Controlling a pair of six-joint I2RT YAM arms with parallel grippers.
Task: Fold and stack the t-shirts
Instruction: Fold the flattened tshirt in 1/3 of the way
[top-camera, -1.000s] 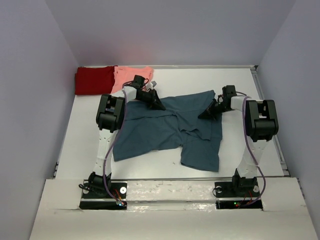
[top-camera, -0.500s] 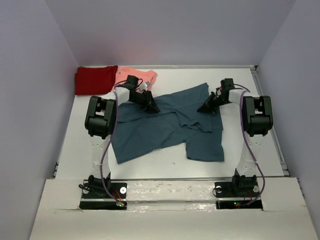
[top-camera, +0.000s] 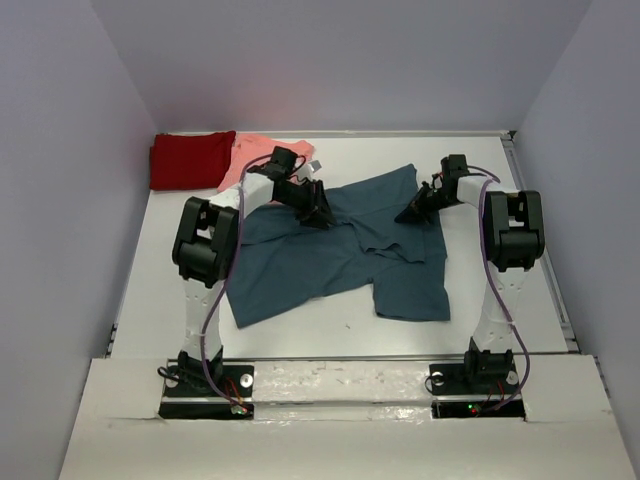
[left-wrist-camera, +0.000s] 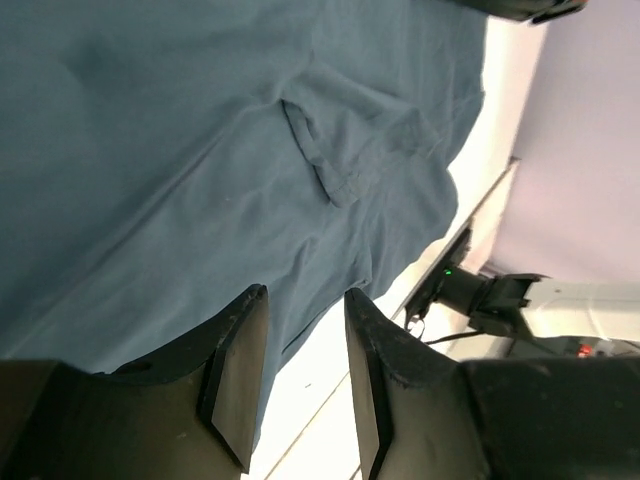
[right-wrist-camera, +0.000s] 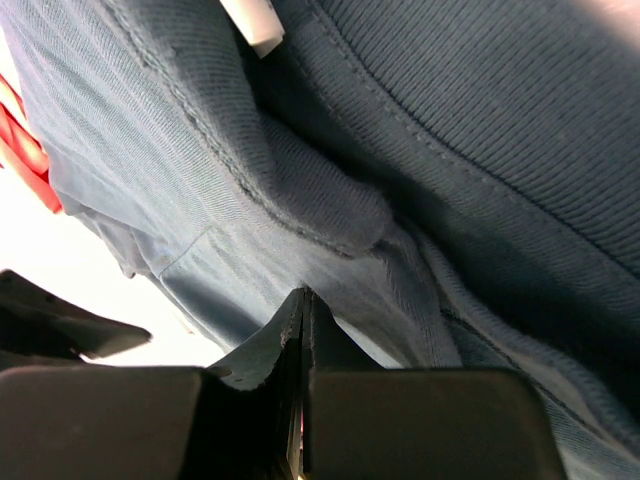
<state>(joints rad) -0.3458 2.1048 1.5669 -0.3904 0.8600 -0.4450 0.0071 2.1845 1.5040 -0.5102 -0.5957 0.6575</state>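
Cloth is down but not flat. The teal t-shirt (top-camera: 340, 255) sprawls across the middle of the desk (top-camera: 300, 330), creased through its centre, with no fold made in it yet. By my read this is the spreading step, ahead of the first fold.

The left tool (top-camera: 316, 210) hovers over the shirt's upper middle. Its wrist view shows the fingers (left-wrist-camera: 235, 370) apart, with only fabric and bare desk in the gap, so it grips nothing. The right tool (top-camera: 413, 213) sits at the far-right corner with its fingers pressed together and a ridge of hem bunched at the tips. I'd call that clamped on the shirt.

The red t-shirt (top-camera: 190, 160) and pink t-shirt (top-camera: 262, 150) lie side by side in the far-left corner.

For the next move, the left tool likely needs a fresh pinch on its corner. Then both can pull outward to draw the creases flat.

The left arm covers part of the far edge, so I can't tell collar from hem. The right wrist view is too close to show how much cloth sits between the fingers.
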